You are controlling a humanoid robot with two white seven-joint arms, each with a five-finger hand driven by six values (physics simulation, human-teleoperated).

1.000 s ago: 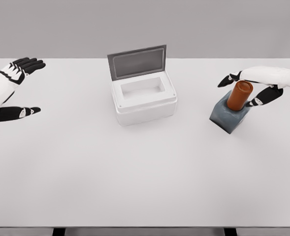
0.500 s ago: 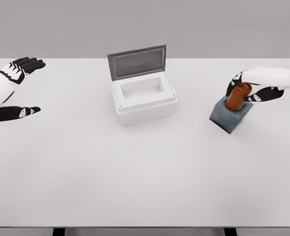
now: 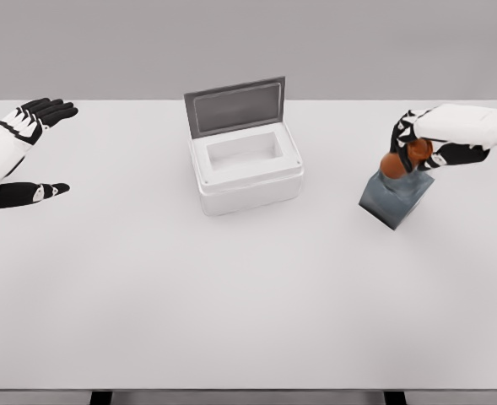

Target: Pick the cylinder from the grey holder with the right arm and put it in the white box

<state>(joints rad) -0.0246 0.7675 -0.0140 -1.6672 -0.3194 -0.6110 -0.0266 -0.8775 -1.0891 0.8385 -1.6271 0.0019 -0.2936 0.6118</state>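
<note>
The right hand (image 3: pixel 423 142) has its fingers closed around the brown cylinder (image 3: pixel 397 162), which is held tilted just above the grey holder (image 3: pixel 392 197), well right of the white box (image 3: pixel 246 167) with its lid open.

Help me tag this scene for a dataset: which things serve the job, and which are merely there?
In the job:
- brown-orange cylinder
- grey block holder
- white box with open grey lid
- right hand, curled on the cylinder

Merely there:
- white table
- left hand, open, at the left edge
</note>
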